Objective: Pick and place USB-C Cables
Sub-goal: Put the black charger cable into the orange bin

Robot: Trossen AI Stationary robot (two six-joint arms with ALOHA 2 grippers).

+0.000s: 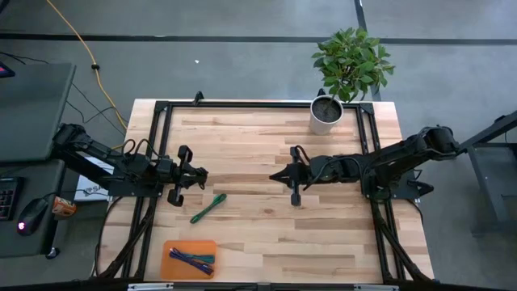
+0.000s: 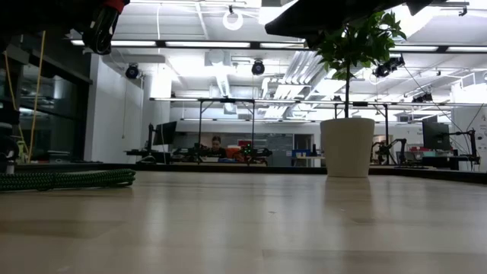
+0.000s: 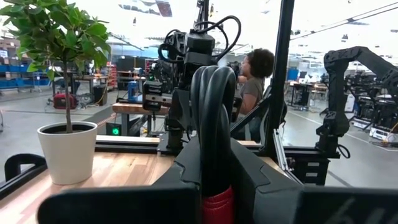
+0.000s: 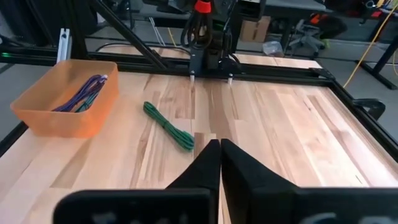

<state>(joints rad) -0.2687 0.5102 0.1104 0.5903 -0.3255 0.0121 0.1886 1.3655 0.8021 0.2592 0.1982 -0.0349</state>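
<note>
My left gripper (image 1: 198, 174) is at the table's left, pointing level toward the right edge, and is shut on the red-and-black cable (image 3: 212, 118). The cable also shows high above the table in the low view (image 2: 103, 27). The green cable (image 1: 208, 208) lies flat on the wood just near of that gripper; it shows in the right wrist view (image 4: 168, 127) and the low view (image 2: 68, 179). The purple-blue cable (image 1: 187, 259) and the teal cable (image 1: 202, 260) lie in the orange tray (image 1: 171, 247). My right gripper (image 1: 279, 175) is shut and empty at the table's middle, facing the left gripper. My left gripper pinches the red-and-black cable bundle between its two fingers (image 3: 249, 177). The red part (image 3: 217, 208) sits back between them, and the black looped end (image 3: 211, 93) sticks out past the fingertips. The fingers are level, pointing toward the table's right. The bundle is lifted clear of the table.
A plant in a white pot (image 1: 326, 113) stands at the far edge, right of centre. The orange tray (image 4: 37, 118) stands at the near edge on the left. A black frame (image 1: 242, 104) runs around the table top. A person (image 3: 255, 74) sits in the room beyond the table.
</note>
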